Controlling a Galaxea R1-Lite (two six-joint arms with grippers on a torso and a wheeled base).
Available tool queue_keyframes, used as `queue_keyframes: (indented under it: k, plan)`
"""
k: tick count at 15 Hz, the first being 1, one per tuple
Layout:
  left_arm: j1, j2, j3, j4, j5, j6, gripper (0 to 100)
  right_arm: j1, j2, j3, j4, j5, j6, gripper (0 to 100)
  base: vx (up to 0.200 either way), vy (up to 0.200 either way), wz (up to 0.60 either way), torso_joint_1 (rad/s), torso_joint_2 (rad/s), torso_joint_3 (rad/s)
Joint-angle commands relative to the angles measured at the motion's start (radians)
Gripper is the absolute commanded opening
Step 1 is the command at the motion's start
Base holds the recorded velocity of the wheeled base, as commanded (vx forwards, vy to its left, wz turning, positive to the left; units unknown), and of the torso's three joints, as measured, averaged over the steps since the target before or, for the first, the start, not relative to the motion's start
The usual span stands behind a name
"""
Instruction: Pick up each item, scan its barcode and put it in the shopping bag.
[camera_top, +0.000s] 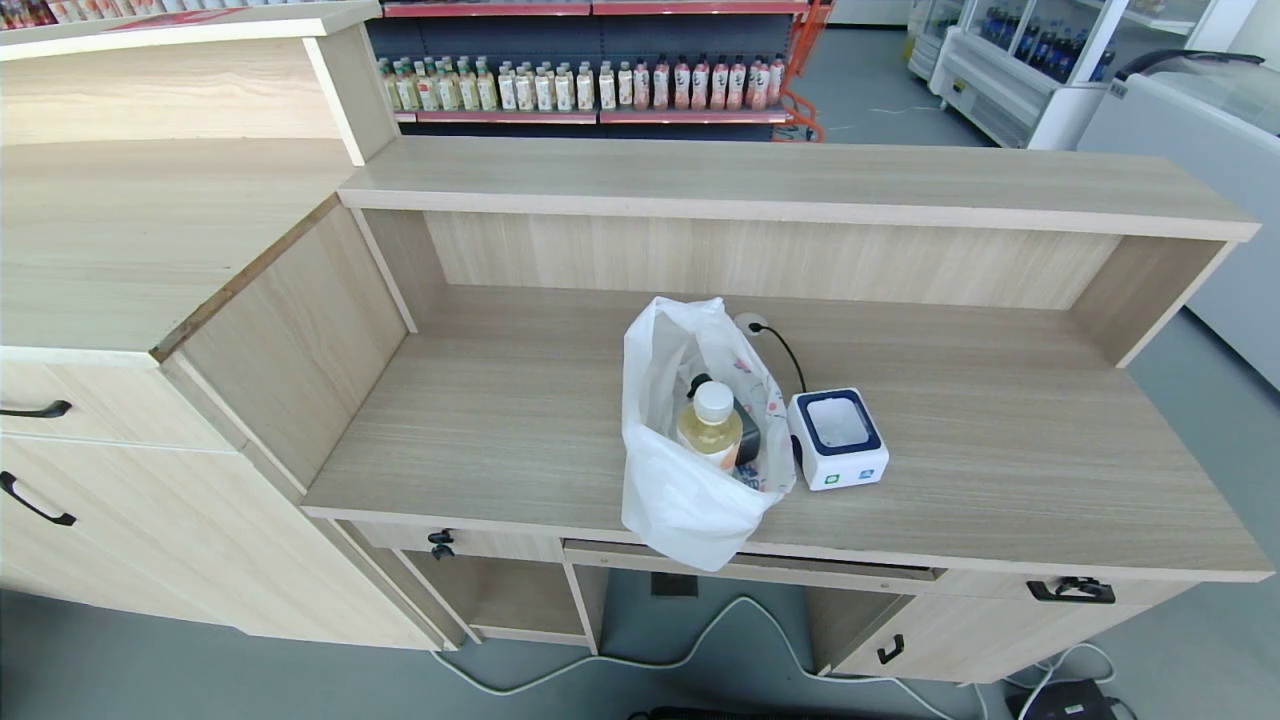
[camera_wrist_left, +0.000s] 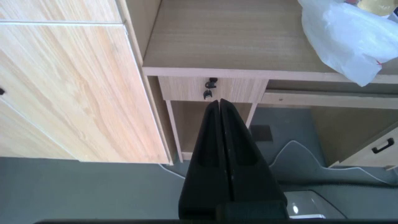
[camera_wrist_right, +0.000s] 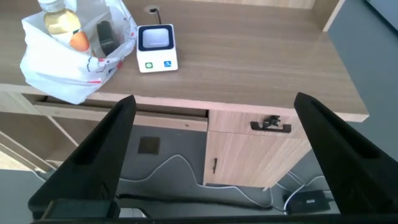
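Observation:
A white plastic shopping bag (camera_top: 680, 470) stands open on the wooden counter (camera_top: 1000, 440), its lower part hanging over the front edge. Inside it a bottle with a white cap and yellow drink (camera_top: 711, 425) stands upright beside a dark item (camera_top: 745, 440). The bag (camera_wrist_right: 62, 62) in the right wrist view also holds something orange (camera_wrist_right: 78, 41). A white cube scanner (camera_top: 836, 438) with a dark-framed window sits right of the bag. My left gripper (camera_wrist_left: 220, 112) is shut, held in front of the counter, higher than its top. My right gripper (camera_wrist_right: 214, 109) hangs open higher than the counter's front edge.
A black cable (camera_top: 785, 350) runs from the scanner to a hole at the back of the counter. A raised shelf (camera_top: 800, 185) borders the counter behind, a tall cabinet (camera_top: 120, 300) on the left. Drawers and cables lie below; store shelves and freezers stand beyond.

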Motion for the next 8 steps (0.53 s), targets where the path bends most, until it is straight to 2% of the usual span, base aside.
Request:
queue_keyframes:
  k: [1, 8]
  plan:
    - [0.000, 0.001, 0.000, 0.000, 0.000, 0.000, 0, 0.001, 0.004, 0.000, 0.000, 0.000, -0.001, 100, 0.000, 0.000, 0.00, 0.000, 0.00, 0.000]
    - [0.000, 0.001, 0.000, 0.000, 0.000, 0.000, 0, 0.001, 0.004, 0.000, 0.001, -0.005, -0.004, 100, 0.000, 0.000, 0.00, 0.000, 0.00, 0.000]
